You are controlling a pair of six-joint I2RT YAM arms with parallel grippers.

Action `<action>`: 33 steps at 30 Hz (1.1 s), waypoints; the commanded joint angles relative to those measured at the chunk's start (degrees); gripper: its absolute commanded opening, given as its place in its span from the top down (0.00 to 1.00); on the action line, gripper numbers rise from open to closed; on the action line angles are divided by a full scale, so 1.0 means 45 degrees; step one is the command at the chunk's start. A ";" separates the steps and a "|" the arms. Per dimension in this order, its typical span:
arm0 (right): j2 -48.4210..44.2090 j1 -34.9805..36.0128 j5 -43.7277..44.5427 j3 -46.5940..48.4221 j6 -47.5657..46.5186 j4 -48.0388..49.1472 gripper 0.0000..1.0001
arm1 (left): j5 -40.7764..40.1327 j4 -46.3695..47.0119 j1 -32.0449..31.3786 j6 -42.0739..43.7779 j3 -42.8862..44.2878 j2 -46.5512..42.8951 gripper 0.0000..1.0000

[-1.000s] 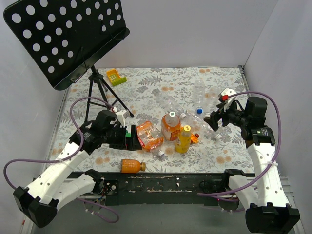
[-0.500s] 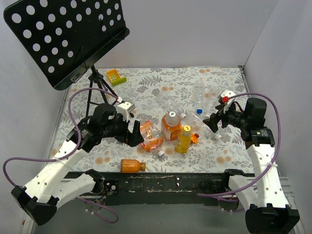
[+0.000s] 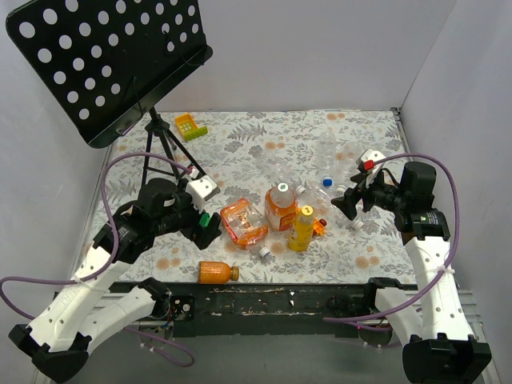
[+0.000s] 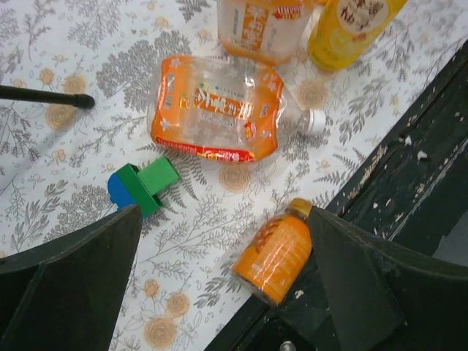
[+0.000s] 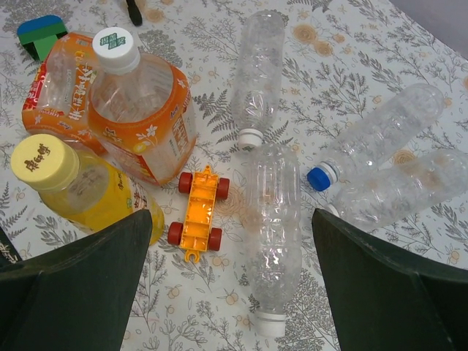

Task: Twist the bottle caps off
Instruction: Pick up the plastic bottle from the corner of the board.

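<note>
white screw cap on the upright orange-labelled plastic bottle and yellow screw cap on the yellow drink bottle both face straight up, left of the right gripper, the nearer arm, its fingers wide apart and empty. the left gripper, fingers also spread and empty, hangs beside the crushed orange-labelled bottle lying flat on the counter.

Plain white walls enclose a tabletop covered in grey-and-tan floral cloth. A black perforated music stand on a tripod rises beyond the left fingers; a scuffed black rail lies below them
</note>
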 commanded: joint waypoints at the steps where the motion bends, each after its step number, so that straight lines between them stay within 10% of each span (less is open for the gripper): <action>1: -0.0157 -0.0008 -0.0486 -0.0145 -0.0194 0.0082 0.02 | -0.0201 -0.1269 -0.0268 0.1776 -0.0095 0.0152 0.02; 33: 0.0097 -0.0008 -0.1892 -0.1453 -0.1073 0.0609 0.02 | 0.3195 -0.2013 -0.1479 0.7106 -0.3103 0.0289 0.05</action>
